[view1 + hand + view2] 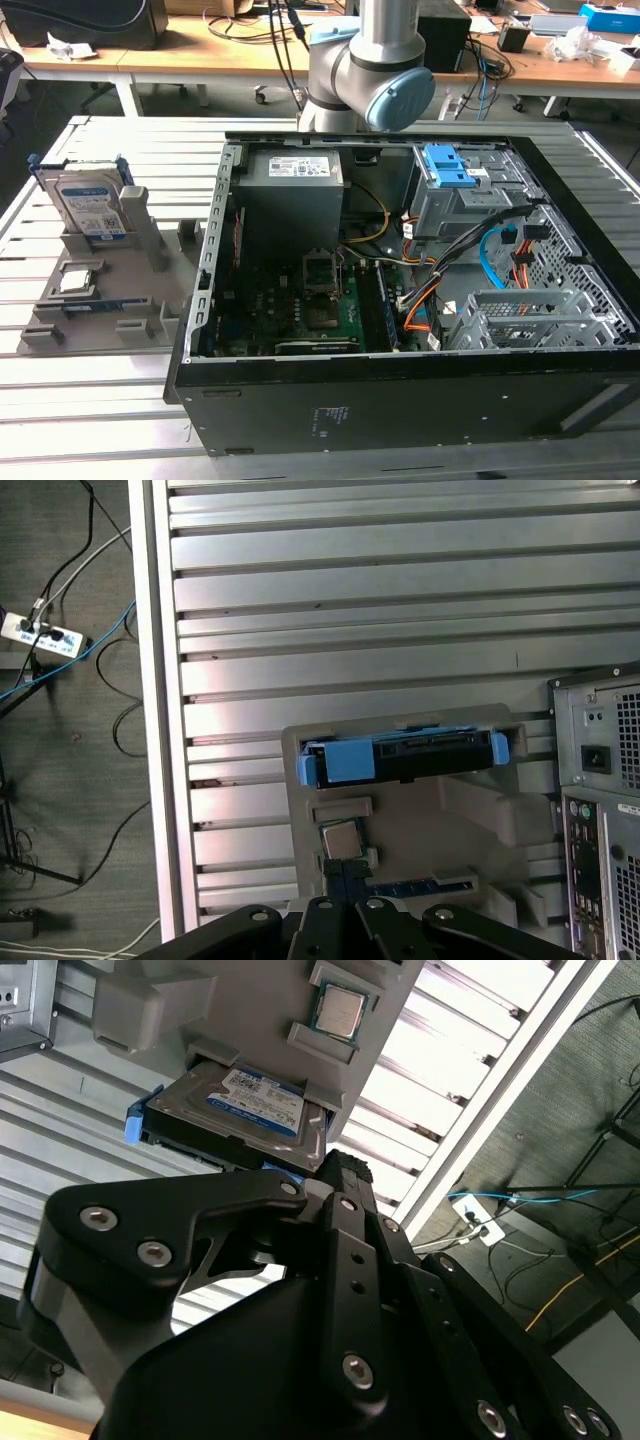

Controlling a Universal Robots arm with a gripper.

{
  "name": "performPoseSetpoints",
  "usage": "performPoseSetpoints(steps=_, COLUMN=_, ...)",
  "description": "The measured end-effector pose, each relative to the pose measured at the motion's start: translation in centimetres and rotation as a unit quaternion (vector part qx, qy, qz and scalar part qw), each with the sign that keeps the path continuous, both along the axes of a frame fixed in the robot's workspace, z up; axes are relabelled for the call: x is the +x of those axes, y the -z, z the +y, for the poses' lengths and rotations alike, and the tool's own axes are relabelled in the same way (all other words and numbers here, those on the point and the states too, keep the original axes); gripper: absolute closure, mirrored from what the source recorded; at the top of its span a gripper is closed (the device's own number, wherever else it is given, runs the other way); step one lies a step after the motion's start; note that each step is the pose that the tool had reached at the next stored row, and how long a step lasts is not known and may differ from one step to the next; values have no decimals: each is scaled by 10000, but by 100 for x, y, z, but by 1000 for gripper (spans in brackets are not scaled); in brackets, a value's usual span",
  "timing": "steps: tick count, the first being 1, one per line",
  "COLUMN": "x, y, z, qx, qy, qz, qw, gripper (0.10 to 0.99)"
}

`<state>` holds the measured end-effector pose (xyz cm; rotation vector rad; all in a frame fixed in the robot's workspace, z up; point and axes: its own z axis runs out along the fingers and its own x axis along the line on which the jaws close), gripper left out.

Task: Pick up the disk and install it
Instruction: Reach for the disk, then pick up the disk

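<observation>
Standing on its long edge, the disk (90, 205) sits slotted in a grey holder (150, 325) on the slatted metal table (130, 140), with its white-and-blue label facing the exterior camera and its blue rails at the sides. In the exterior view the holder lies at about 9 o'clock from the open computer case (400, 410), just beside the case wall. A small square chip (78, 280) rests in a recess of the same holder, at about 6 o'clock from the disk. Inside the case, the blue-fronted drive cage (455, 185) sits toward 1 o'clock from the case's middle. The arm (370, 80) stands at 12 o'clock, behind the case.

In both wrist views the gripper (345, 872) hangs above the holder, apart from the disk (400, 755) and gripping nothing. Its fingertips appear pressed together in the first wrist view. In the second wrist view the gripper (345, 1165) shows near the disk (250, 1105), with the chip (338, 1010) beyond it.
</observation>
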<state>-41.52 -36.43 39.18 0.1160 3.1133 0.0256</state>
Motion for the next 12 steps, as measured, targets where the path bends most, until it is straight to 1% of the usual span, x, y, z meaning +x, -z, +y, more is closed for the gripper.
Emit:
performPoseSetpoints(steps=4, x=0, y=0, z=1, qx=-1, qy=-8, qz=0, qw=10000, gripper=980)
performPoseSetpoints(steps=7, x=0, y=0, z=2, qx=-1, qy=-137, qz=0, qw=9999, gripper=980)
performPoseSetpoints(steps=8, x=-1, y=0, z=2, qx=0, qy=-256, qz=0, qw=9997, gripper=980)
performPoseSetpoints(steps=10, x=0, y=0, z=2, qx=-1, qy=-577, qz=0, qw=9983, gripper=980)
performPoseSetpoints(steps=12, x=0, y=0, z=1, qx=0, qy=-889, qz=0, qw=9960, gripper=980)
